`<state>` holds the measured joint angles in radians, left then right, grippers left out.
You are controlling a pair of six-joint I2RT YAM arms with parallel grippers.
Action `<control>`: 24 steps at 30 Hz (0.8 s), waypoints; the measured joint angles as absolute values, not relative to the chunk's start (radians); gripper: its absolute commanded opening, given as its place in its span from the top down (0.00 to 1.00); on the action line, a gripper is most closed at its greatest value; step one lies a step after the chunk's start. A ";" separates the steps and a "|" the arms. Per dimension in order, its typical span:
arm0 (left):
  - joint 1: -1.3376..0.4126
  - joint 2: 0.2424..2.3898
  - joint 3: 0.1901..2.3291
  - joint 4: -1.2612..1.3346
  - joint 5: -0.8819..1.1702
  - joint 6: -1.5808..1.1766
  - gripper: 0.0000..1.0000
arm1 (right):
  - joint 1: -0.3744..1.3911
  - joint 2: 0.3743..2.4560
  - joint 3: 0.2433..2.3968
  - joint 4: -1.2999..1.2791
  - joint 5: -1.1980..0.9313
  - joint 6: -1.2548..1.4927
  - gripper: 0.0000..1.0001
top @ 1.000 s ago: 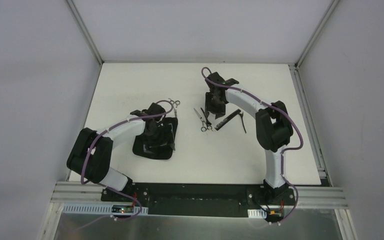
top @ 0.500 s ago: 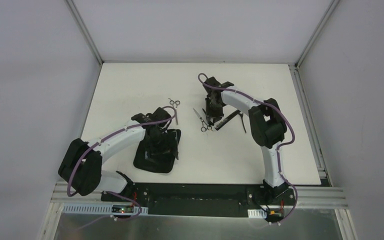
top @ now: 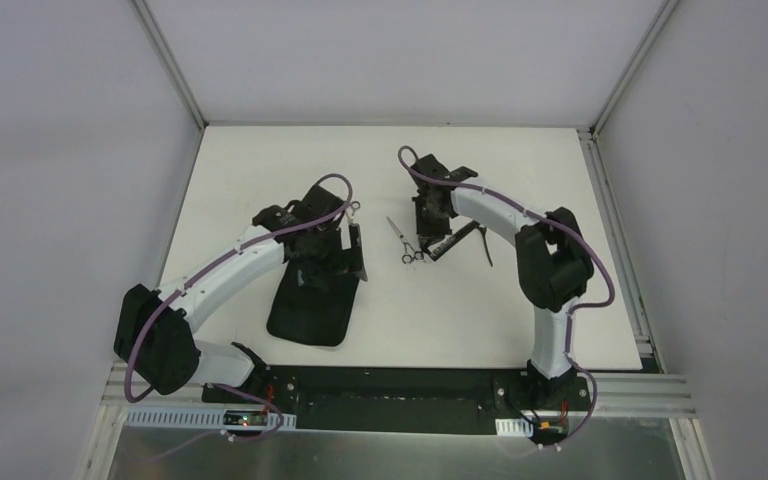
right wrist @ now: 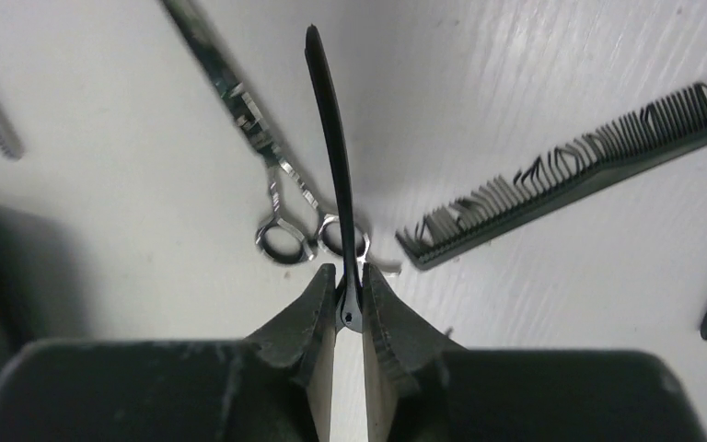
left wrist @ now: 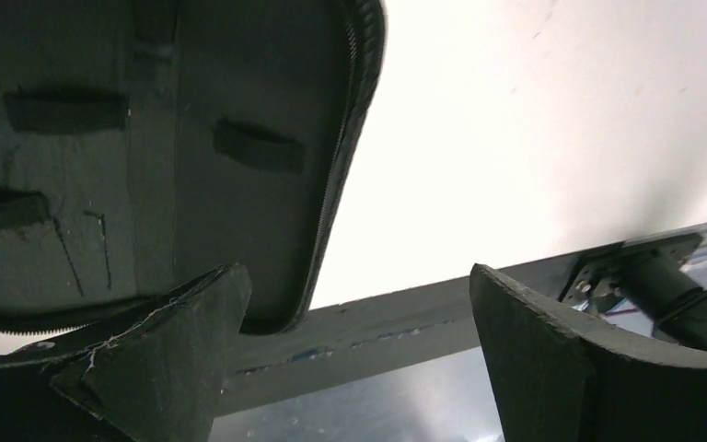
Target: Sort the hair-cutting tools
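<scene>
Now: right pincer (right wrist: 348,281) clamps clip (right wrist: 331,120) by its end — scissors (right wrist: 250,124) and comb (right wrist: 571,175) lie on tabletop (right wrist: 101,230) close by. Left pincer (left wrist: 354,285) gapes wide, empty, over case (left wrist: 147,138).

Thin black clip (right wrist: 335,157): slim, slightly curved, near end pinched betw. right pincer (right wrist: 348,285) tips, rest sticking straight out ahead, off the desk (right wrist: 534,55). Silver ring-handled scissors (right wrist: 272,175): flat, blades together, rings just ahead of pincer tips, blades running away up-left. Black comb (right wrist: 571,161): flat, ahead-right of pincer, teeth facing away. Second pair w/ silver rings (top: 354,208): well off to pincer's left.
</scene>
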<state>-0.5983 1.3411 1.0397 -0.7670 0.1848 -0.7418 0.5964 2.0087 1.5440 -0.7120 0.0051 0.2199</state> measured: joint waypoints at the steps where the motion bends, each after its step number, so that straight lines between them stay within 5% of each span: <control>1: -0.593 1.341 1.055 -0.762 0.178 -0.741 0.04 | 0.604 1.982 1.534 -0.712 0.005 0.219 0.87; 10: -0.513 1.341 1.148 -0.622 0.184 -0.746 0.06 | 0.698 1.740 1.444 -0.668 -0.023 0.227 0.86; 24: -0.470 1.507 1.204 -0.374 0.355 -0.885 0.25 | 0.830 1.575 1.329 -0.513 -0.042 0.235 0.85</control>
